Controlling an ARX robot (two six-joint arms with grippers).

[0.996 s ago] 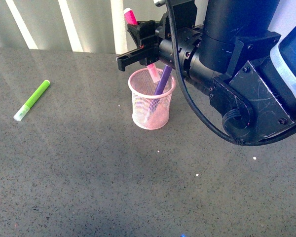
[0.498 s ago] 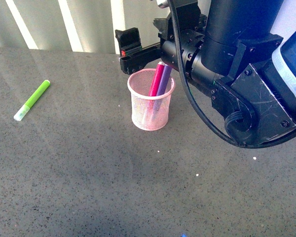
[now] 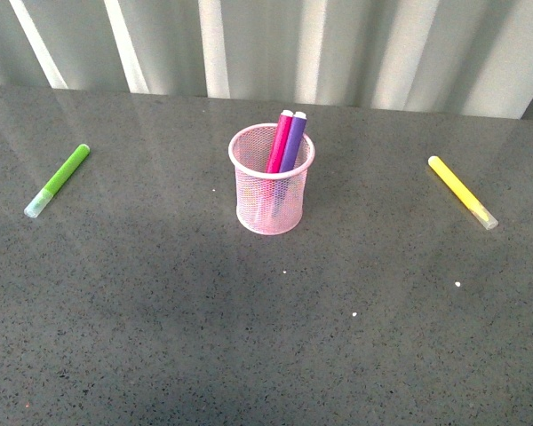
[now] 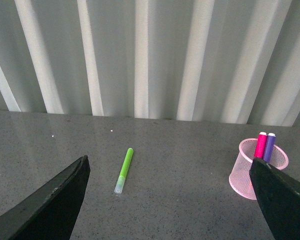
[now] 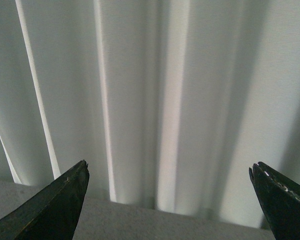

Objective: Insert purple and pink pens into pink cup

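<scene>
Grey speckled stone makes up the table [image 3: 249, 337], and pale pleated curtains [image 3: 355, 44] hang along its far edge. Near the middle of the table, closer to the far edge, stands the pink cup [image 3: 272, 191], upright, with the pink pen [image 3: 280, 142] and the purple pen [image 3: 293, 142] both inside it, side by side and touching, leaning toward the far rim with their tips poking above the mesh. A lime-green marker [image 3: 58, 180] lies flat well apart from the cup toward the table's left edge, and a yellow marker [image 3: 462, 192] lies flat well apart toward the right edge. Neither arm shows in the front view. In the left wrist view the left gripper [image 4: 170, 200] has its two dark fingers [image 4: 55, 200] spread wide with nothing between them; the lime-green marker [image 4: 123, 170] lies on the table beyond the gap, while the cup [image 4: 257, 169] with the two pens stands off by one finger, not between them. In the right wrist view the right gripper [image 5: 170, 205] is likewise spread wide and empty, facing the curtains with only a strip of the table's far edge below; the cup is not seen there.
</scene>
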